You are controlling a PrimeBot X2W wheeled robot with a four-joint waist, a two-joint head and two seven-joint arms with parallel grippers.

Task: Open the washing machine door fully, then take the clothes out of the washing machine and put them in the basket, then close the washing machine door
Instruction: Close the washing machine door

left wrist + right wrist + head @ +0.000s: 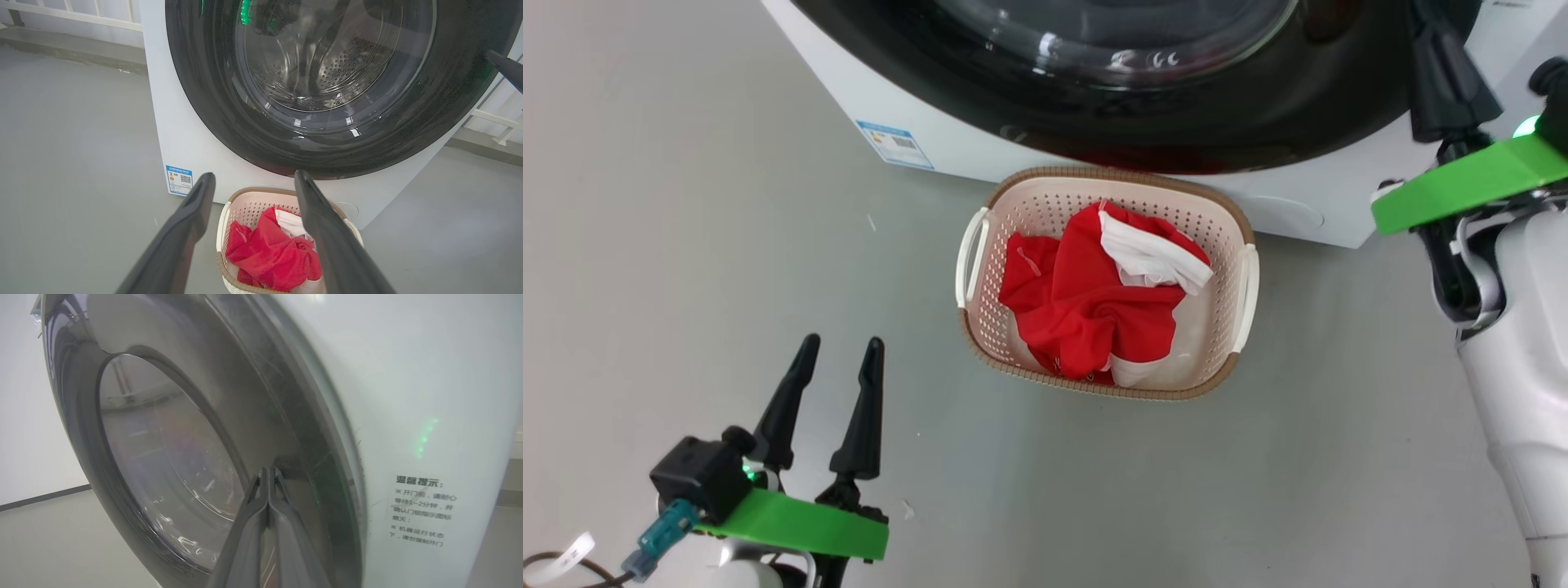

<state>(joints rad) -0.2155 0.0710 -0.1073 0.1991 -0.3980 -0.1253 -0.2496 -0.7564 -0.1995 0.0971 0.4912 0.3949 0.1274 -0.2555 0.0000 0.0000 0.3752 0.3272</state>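
Observation:
The washing machine door (1176, 122) with its black rim (204, 81) lies flat against the white washing machine (915, 106). Through its glass (327, 61) I see the steel drum. My right gripper (269, 469) is shut, holding nothing, with its tips against the door's black rim (310, 465) near the machine's front panel (408, 396). The red and white clothes (1094, 310) lie bunched in the basket (1111, 173) on the floor just before the machine. My left gripper (843, 341) hangs open and empty to the left of the basket, pointing at the basket (245, 192) and clothes (269, 253).
Grey floor (686, 245) spreads around the basket. A blue-and-white label (894, 145) sits low on the machine's front. A printed notice (421, 510) is stuck beside the door. A white railing (81, 16) runs behind the machine. My right arm's pale forearm (1527, 367) stands at the right.

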